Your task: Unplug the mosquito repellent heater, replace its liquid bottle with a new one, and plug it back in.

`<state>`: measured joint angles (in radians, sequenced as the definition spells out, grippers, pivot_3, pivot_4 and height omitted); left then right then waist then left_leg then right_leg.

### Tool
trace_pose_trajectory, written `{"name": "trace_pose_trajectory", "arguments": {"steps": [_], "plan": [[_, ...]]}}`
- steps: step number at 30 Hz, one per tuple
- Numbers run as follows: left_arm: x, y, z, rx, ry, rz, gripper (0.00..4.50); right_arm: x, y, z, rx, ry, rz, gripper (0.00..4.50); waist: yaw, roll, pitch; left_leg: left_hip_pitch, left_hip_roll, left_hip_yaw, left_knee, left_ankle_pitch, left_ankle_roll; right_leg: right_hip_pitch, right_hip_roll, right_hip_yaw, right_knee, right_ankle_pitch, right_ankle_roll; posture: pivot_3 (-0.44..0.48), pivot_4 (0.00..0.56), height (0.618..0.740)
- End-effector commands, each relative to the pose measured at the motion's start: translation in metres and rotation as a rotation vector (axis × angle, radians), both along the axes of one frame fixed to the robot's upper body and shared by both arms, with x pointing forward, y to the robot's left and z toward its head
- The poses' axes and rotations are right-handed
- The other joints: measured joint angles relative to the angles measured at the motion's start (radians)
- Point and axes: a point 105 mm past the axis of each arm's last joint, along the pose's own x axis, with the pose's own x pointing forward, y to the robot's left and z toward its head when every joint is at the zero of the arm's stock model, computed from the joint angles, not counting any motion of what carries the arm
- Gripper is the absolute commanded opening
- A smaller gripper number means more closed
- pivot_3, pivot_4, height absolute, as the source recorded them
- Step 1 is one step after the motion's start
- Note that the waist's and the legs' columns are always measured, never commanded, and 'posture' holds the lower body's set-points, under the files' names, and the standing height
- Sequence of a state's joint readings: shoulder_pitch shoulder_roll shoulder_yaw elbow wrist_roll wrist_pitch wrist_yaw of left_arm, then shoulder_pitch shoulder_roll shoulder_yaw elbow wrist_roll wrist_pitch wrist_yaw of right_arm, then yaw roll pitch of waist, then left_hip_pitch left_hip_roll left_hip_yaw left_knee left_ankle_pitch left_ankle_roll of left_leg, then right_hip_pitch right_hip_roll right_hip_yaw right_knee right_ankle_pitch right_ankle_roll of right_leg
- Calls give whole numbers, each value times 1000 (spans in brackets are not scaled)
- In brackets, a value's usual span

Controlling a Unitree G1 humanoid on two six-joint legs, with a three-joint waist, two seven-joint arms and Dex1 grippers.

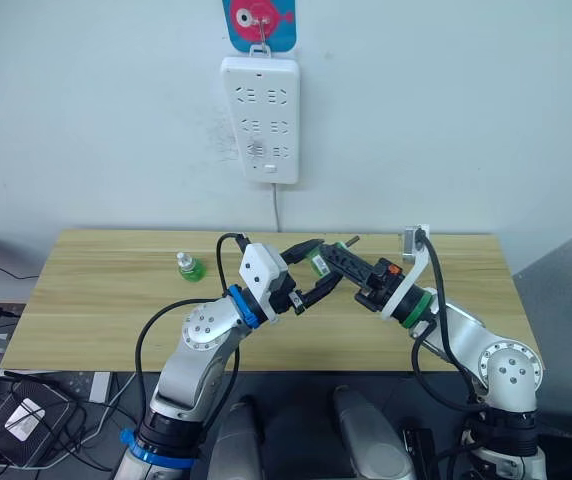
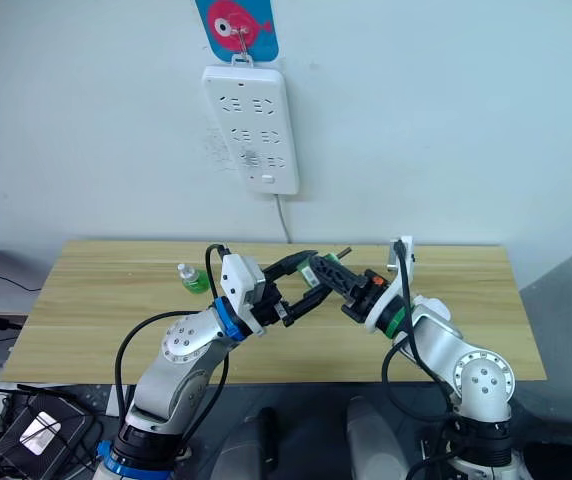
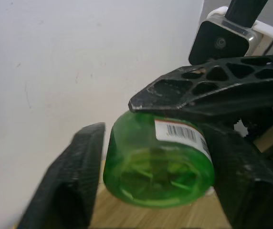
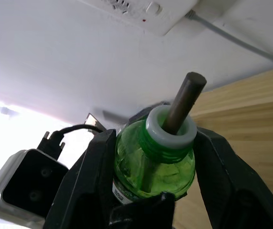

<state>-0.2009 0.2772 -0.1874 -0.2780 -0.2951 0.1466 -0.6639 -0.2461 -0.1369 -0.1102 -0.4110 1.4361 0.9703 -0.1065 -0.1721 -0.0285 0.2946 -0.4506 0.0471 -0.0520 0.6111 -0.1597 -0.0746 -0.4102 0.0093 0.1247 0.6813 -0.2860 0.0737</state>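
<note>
Fingers of the right gripper (image 4: 146,191) clamp a green bottle (image 4: 153,160), wick bare; the left gripper (image 3: 151,191) stands spread around its base. Heater: I cannot place it. A second bottle (image 1: 190,267) stands well beyond the left gripper. Judged mid-swap; now, a handover.

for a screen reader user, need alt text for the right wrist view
The right hand grips a green liquid bottle between its two black fingers, a dark wick rod rising from its white neck. Behind are a white wall, a power strip and the wooden table.
</note>
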Motion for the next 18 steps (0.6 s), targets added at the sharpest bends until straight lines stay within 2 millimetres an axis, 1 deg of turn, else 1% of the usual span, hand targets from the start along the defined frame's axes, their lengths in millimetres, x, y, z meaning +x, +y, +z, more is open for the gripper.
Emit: {"name": "trace_pose_trajectory", "arguments": {"steps": [1,2,4,5,7,9,11,12,14,15,17,18], "plan": [[-8,10,-1,47,-3,7,4476,2,-10,5,-65,-80,-44,2002,0,0,0,0,0,0,0,0,0,0,0,0,0,0,0,-234,260,740],[-10,19,-6,68,23,24,4500,8,-17,1,-132,-111,-82,2002,0,0,0,0,0,0,0,0,0,0,0,0,0,0,0,-232,262,740],[-16,38,-20,144,61,70,4500,23,-29,-12,-354,-240,-136,2002,0,0,0,0,0,1,-1,0,0,-1,0,1,0,0,0,-220,267,740],[-19,43,-24,164,73,80,4500,27,-31,-18,-428,-291,-146,2002,0,0,0,0,0,1,-1,0,0,-1,0,1,-1,0,0,-214,271,740],[-23,51,-28,177,98,122,4500,42,-36,-35,-604,-405,-190,2002,4,0,0,1,0,1,-1,0,0,-2,0,0,0,0,0,-200,271,740],[-33,54,-31,195,98,135,4500,69,-42,-58,-811,-537,-280,2002,2,-1,0,1,1,1,-1,0,0,-2,0,0,0,0,0,-179,270,740],[-42,53,-32,208,94,130,4500,83,-41,-68,-906,-627,-319,2002,3,-1,0,1,0,3,-1,0,0,-2,-1,2,-1,0,-1,-163,274,740],[-45,54,-33,210,98,131,4500,91,-40,-72,-929,-648,-337,2002,5,0,0,1,0,3,-1,0,0,-2,-1,2,-1,0,-1,-163,274,740],[-49,55,-34,218,100,139,4500,102,-37,-80,-960,-665,-356,2002,9,-1,0,1,0,4,-2,0,0,-2,-1,2,-1,0,-1,-130,278,740],[-52,55,-34,221,99,143,4500,109,-37,-84,-974,-658,-374,2002,12,0,0,1,0,3,-2,0,0,-2,-1,2,-1,0,-1,-112,279,740],[-57,58,-37,223,101,179,4500,126,-42,-98,-1024,-604,-406,2002,12,-1,0,1,0,3,-2,0,0,-2,-1,1,-1,0,-1,-86,284,740],[-59,59,-38,221,104,193,4500,130,-42,-105,-1032,-584,-397,2002,16,-1,0,1,0,3,-2,0,0,-2,-1,2,-1,1,-2,-79,287,740]]}}
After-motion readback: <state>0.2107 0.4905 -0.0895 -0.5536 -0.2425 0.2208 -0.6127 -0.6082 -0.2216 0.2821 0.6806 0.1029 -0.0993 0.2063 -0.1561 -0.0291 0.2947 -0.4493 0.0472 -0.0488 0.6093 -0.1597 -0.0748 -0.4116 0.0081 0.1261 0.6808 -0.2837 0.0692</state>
